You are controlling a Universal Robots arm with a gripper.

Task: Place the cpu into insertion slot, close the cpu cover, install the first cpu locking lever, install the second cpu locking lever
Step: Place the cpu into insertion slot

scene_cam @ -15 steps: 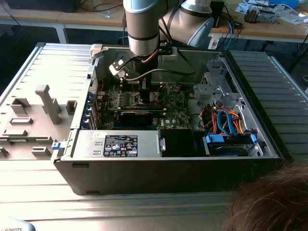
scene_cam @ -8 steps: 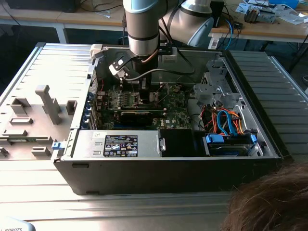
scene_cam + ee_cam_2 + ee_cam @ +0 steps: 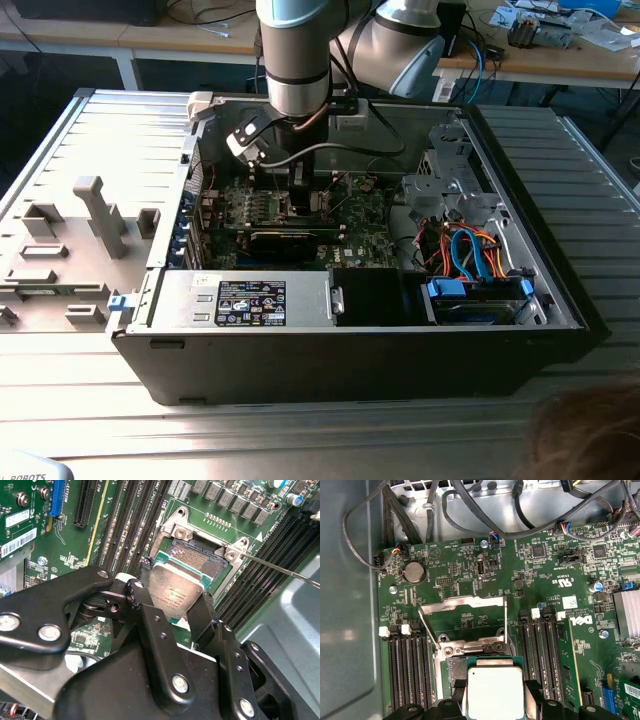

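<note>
The tool [image 3: 176,600] was clamped on two opposite edges of the cpu [image 3: 172,587], holding the chip level just over the insertion slot [image 3: 197,560], presumably so that its underside could meet the socket squarely. The cpu cover [image 3: 465,601] stood swung open beyond the socket. A thin locking lever [image 3: 429,629] angled clear, leaving the opening unobstructed. The cpu showed a pale silvery-tan metal lid on a green-edged substrate. Whether it touched the socket could not be told.

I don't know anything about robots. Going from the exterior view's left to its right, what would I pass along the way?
Grey moulded tray → blue latch → sticker on the metal box → orange and blue cables → the computer case's black side wall.
</note>
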